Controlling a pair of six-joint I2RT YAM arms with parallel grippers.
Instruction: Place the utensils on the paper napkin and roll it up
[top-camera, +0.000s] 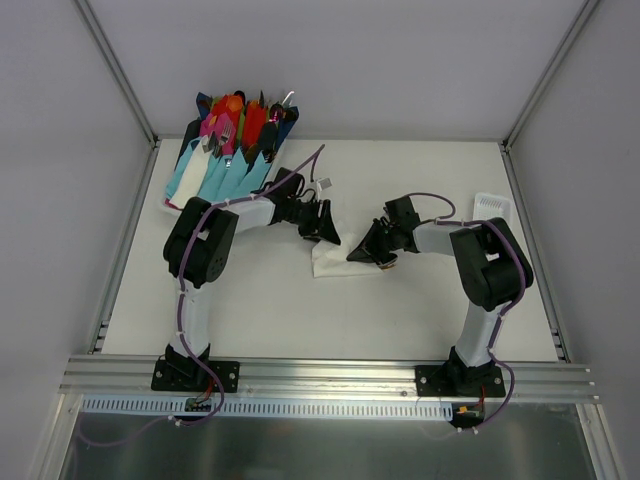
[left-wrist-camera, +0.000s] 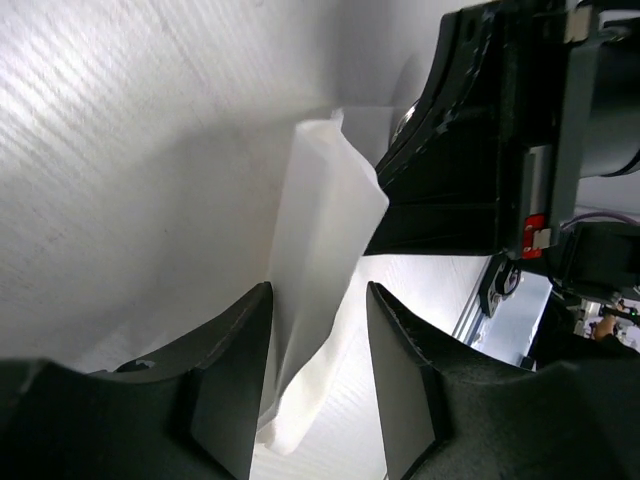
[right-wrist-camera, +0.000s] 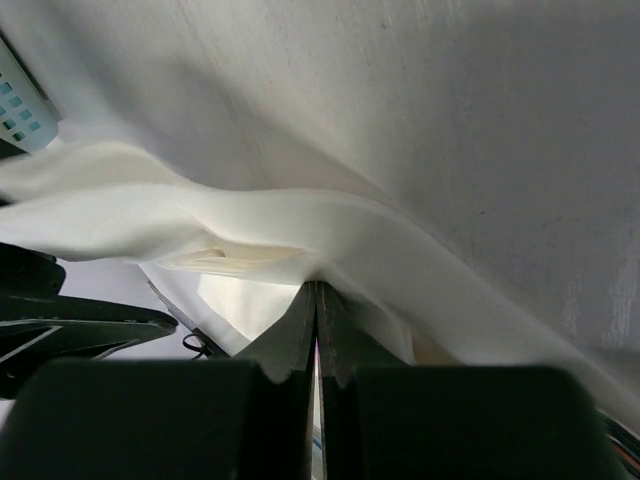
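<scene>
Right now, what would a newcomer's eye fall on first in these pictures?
The bright fan of pink, red and orange cutlery in light-blue wraps at the far left corner of the table stands out most. At mid-table the left gripper and right gripper meet over the crumpled white paper napkin: a fold rises between the left one's open jaws, the right one's are shut against it.

Plain white paper napkin (top-camera: 333, 262), rumpled and folded into a loose ridge, mid-table (top-camera: 400, 310).

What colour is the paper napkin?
The paper napkin is plain white, clearest in the left wrist view.
</scene>
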